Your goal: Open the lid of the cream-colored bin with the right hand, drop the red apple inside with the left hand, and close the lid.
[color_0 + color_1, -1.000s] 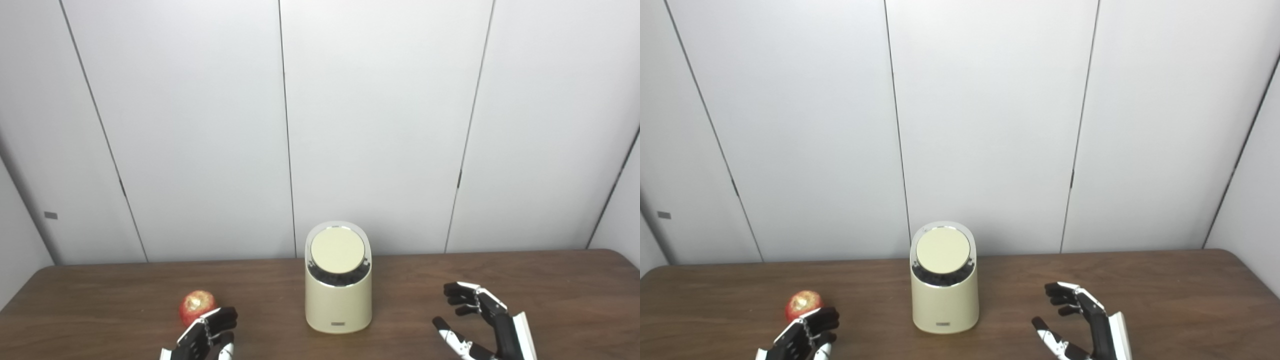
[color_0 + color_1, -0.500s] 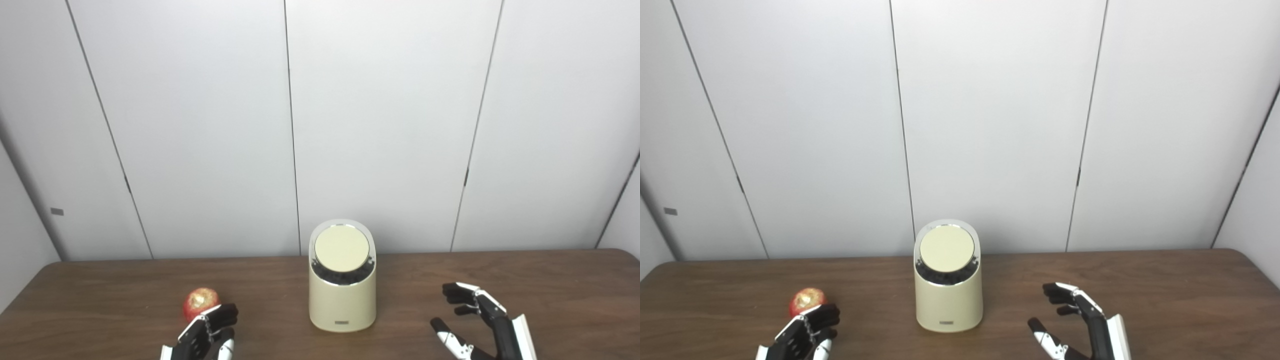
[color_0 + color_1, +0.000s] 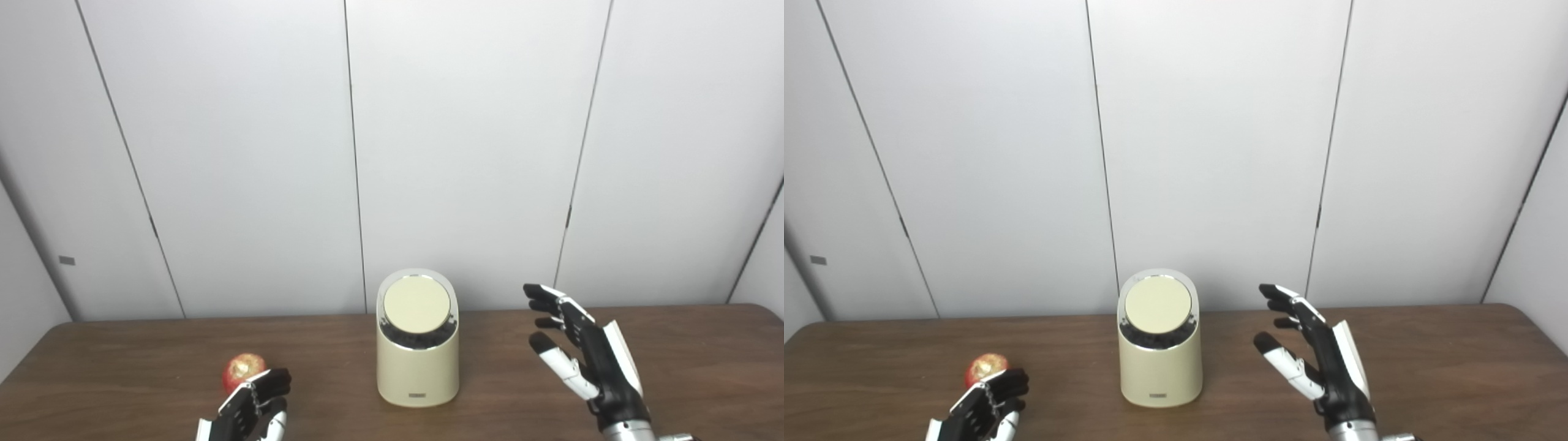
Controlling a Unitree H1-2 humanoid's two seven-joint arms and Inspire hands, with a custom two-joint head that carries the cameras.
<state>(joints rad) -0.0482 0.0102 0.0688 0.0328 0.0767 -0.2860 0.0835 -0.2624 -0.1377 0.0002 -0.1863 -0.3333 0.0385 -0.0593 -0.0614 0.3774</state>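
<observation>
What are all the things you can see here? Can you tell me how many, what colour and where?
bin: one, cream, middle of the table, lid shut
apple: one, red, on the table left of the bin
table: one, dark brown wood, across the bottom
wall: white panels, behind the table
left hand: one, black and white, by the apple, holding nothing
right hand: one, black and white, raised right of the bin, open
</observation>
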